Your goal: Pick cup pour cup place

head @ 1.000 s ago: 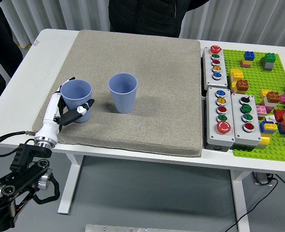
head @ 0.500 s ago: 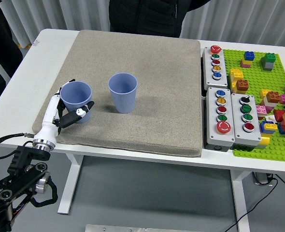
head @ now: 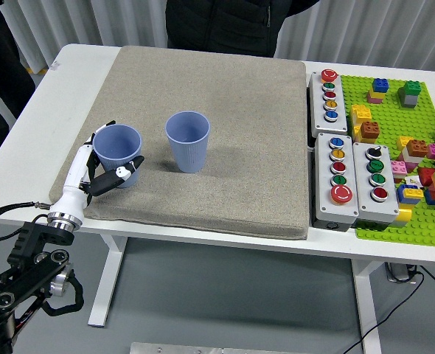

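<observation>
We see a white table (head: pixel 70 81) with a large grey mat (head: pixel 225 133) covering most of its middle. At three o'clock from the mat lies a green building-block plate (head: pixel 394 221) strewn with coloured blocks (head: pixel 416 147), and between mat and plate stand three grey button boxes (head: pixel 337 181), each with a column of coloured buttons. At twelve o'clock, behind the far edge, a person in dark clothing (head: pixel 225 26) stands; we see no hands of theirs.

Two cups sit upright on the mat, both pale blue plastic, ribbed on the sides and open at the top, and from here we cannot tell whether either holds anything. The left cup (head: pixel 117 153) stands near the mat's nine o'clock edge — the second cup (head: pixel 188 140) is just at its three o'clock, apart from it and untouched.

Our left hand (head: pixel 99 173), white with dark finger joints, comes up from seven o'clock on a black arm (head: pixel 26 273). Its fingers are curled about the left cup: the thumb (head: pixel 122 173) lies across the near wall and the other fingers wrap round the far left side — a grasp, with the cup's base on the mat.
</observation>
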You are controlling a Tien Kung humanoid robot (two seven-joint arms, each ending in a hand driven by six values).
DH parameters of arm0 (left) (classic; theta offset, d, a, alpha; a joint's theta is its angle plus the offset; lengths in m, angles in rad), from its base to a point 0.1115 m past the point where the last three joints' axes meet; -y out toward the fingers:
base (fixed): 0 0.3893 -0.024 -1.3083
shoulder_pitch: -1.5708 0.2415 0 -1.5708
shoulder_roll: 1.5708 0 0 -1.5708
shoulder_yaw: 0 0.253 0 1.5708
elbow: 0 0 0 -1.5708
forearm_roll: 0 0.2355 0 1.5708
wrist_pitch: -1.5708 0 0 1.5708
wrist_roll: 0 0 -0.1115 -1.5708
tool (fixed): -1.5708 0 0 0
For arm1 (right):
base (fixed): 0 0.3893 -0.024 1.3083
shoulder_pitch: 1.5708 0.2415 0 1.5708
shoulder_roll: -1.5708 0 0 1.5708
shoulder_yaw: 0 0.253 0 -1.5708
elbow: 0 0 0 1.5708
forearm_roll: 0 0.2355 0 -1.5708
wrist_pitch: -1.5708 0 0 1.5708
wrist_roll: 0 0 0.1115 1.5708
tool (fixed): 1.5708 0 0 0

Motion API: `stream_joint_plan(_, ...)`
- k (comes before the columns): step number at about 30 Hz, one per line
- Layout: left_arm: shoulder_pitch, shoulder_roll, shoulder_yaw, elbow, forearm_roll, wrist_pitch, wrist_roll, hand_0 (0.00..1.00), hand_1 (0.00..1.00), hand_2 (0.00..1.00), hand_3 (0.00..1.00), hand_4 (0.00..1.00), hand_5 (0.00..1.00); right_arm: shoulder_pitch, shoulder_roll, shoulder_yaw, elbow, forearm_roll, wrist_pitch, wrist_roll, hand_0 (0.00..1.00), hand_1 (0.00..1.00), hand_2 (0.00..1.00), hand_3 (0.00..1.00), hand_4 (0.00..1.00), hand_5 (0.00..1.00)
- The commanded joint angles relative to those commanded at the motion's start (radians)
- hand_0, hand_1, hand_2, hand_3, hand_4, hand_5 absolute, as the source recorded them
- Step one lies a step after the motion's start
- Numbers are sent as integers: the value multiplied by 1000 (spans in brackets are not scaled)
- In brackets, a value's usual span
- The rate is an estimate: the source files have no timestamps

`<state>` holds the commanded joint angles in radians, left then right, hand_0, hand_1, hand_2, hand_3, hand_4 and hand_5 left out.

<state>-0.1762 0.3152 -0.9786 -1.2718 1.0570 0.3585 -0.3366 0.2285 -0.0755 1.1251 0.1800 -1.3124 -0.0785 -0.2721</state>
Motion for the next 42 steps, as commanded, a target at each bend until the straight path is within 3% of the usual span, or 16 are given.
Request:
stream_joint_plan(30, 62, 49, -36, -72, 39, -23, 27, 872, 878, 998, 998, 953, 373, -5, 1, 5, 0, -11, 2, -2, 675, 635, 566, 572, 2, 141)
stream_joint_plan(42, 110, 86, -102, -164, 65, -15, 40, 881, 888, 998, 998, 986, 412, -14, 1, 10, 0, -15, 2, -2, 674, 635, 566, 571, 2, 138)
